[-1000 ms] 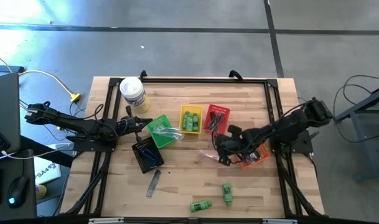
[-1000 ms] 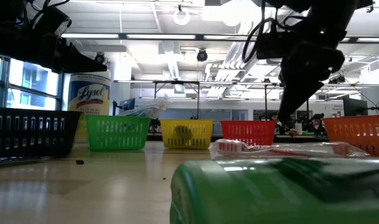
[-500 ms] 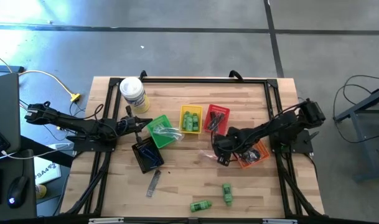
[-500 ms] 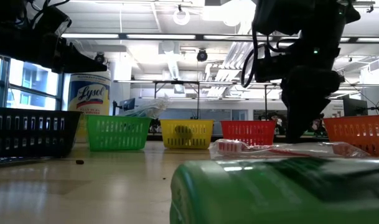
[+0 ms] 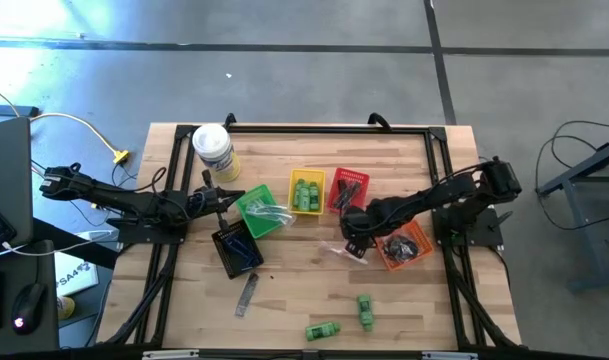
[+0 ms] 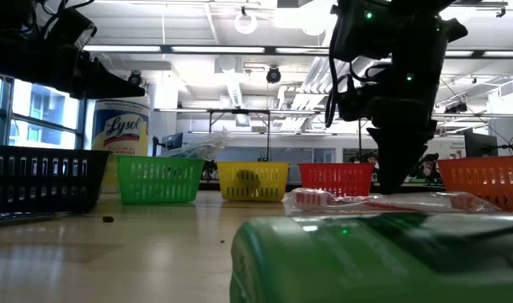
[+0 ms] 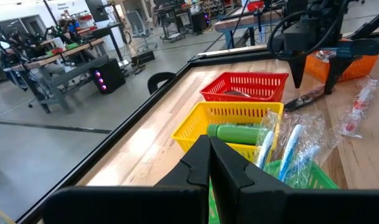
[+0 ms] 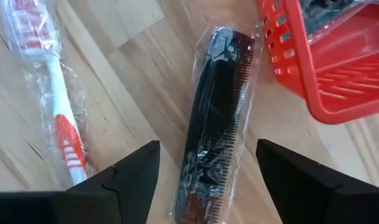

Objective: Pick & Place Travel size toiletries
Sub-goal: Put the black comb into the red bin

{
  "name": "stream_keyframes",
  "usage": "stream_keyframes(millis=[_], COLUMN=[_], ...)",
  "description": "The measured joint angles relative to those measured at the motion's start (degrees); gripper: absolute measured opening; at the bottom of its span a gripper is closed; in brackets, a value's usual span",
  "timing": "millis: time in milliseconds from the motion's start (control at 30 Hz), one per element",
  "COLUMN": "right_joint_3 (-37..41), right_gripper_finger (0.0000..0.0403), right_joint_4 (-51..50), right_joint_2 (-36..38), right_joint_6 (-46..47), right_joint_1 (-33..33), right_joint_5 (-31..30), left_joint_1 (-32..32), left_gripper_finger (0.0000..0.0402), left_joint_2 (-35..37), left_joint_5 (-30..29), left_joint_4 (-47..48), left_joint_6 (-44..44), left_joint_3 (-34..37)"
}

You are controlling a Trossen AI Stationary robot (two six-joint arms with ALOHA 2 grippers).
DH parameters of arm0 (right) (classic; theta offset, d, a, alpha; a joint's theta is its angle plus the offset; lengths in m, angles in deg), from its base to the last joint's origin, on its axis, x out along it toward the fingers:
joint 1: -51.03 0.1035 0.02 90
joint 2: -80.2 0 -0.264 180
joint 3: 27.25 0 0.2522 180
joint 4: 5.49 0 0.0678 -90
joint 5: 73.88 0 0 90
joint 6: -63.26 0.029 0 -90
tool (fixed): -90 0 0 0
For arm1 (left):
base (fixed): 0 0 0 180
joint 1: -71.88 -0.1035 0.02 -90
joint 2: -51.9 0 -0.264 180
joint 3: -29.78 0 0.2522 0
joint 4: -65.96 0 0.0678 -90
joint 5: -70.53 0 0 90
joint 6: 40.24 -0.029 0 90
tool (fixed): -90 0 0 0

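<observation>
A black comb (image 8: 217, 112) in a clear wrapper lies flat on the wooden table beside a red basket (image 8: 320, 62). A wrapped red-and-white toothbrush (image 8: 52, 93) lies next to it. My right gripper (image 8: 217, 180) hangs open just above the comb, pointing steeply down, with one finger on either side of it and apart from it. In the high view it stands between the red basket (image 5: 347, 190) and the orange basket (image 5: 404, 245). My left gripper (image 7: 209, 155) is shut on nothing, level above the green basket (image 5: 259, 210).
A yellow basket (image 5: 306, 192) with green bottles and a black basket (image 5: 236, 248) stand mid-table. A white canister (image 5: 213, 150) is at the far left. Two green bottles (image 5: 364, 310) and a grey comb (image 5: 246, 293) lie loose near the front edge.
My right gripper has come down toward the table and shifted a little toward the red basket, turning as it went. It now stands over the comb. The comb and the toothbrush have stayed where they were.
</observation>
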Motion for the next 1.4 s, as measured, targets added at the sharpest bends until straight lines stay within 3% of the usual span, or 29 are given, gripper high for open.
stream_keyframes(millis=[700, 800, 1100, 1400], right_joint_3=[-0.3, -0.2, -0.1, -0.1], right_gripper_finger=[0.0250, 0.0221, 0.0081, 0.0028], right_joint_4=[-0.2, 0.0, 0.6, 1.2], right_joint_2=[-5.8, -5.8, -5.8, -5.8], right_joint_6=[1.0, 0.9, -1.4, -1.8], right_joint_1=[-0.2, -0.2, -0.1, 0.0], right_joint_5=[1.8, 1.6, 1.7, 2.2], left_joint_1=[0.0, 0.0, 0.0, 0.0], left_gripper_finger=[0.0000, 0.0000, 0.0000, 0.0000], left_joint_2=[0.0, 0.0, 0.0, 0.0], left_joint_5=[0.0, 0.0, 0.0, 0.0], left_joint_4=[0.0, 0.0, 0.0, 0.0], left_joint_6=[0.1, 0.1, 0.1, 0.1], left_joint_3=[0.0, 0.0, 0.0, 0.0])
